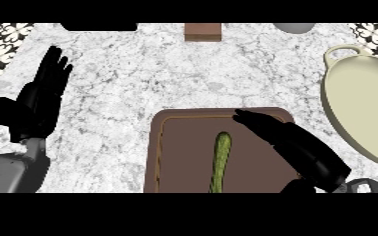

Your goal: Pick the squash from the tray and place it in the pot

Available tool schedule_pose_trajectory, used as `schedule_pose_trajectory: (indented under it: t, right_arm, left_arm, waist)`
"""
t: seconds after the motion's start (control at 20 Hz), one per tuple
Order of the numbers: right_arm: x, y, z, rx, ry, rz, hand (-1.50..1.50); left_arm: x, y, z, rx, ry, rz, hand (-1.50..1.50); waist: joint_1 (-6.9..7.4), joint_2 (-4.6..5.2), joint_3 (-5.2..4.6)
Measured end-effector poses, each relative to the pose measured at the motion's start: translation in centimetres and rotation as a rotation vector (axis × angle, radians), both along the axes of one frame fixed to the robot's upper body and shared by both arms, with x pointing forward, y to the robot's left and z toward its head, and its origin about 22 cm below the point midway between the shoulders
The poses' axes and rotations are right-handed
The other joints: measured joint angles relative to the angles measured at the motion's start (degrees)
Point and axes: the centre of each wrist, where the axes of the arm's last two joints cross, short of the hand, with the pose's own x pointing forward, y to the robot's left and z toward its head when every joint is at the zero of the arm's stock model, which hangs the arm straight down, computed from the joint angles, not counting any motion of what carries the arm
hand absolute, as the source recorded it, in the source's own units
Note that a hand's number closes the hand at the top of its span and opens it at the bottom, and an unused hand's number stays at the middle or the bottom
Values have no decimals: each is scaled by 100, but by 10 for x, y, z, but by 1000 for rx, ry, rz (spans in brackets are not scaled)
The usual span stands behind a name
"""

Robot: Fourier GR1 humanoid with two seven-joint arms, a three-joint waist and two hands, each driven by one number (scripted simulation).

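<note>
Marble counter (148,80), white with grey veining, fills the head view.

Tray (177,150): dark brown, rectangular, at the lower centre of the counter.

Squash (221,160): slender and green, lying lengthwise near the middle of the tray, its long axis running toward the view's lower edge. Nothing touches it.

Right hand (295,147): over the right part of the tray, fingers extended straight toward the tray's far edge, holding nothing. It lies just beside the squash, apart from it. Contact with the tray cannot be determined.

Left hand (40,97): at the left edge, fingers up and straight, resting.

Pot (354,100): cream, with a loop handle on its far side, at the right edge, well apart from the tray.

Far edge, left to right: black object (98,26), brown block (202,31), grey rounded object (295,27).
</note>
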Motion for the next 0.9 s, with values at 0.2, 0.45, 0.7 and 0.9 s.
schedule_pose_trajectory:
  t: [0.2,0.45,0.7,0.9]
  right_arm:
    - [-6,30,12,-80,57,12,-150]
    - [-15,52,1,-95,93,12,-150]
    - [-20,65,-4,-141,116,-4,-150]
    - [-22,74,-15,-194,115,-37,-150]
  left_arm:
    - [-1,0,-5,3,-2,-1,0]
    - [-4,1,-8,4,-2,8,0]
    - [-6,3,-5,4,-3,12,0]
    - [-5,-1,2,-5,2,5,0]
  waist:
    - [-7,7,5]
    - [-21,9,9]
    - [-27,9,12]
    - [-32,10,13]
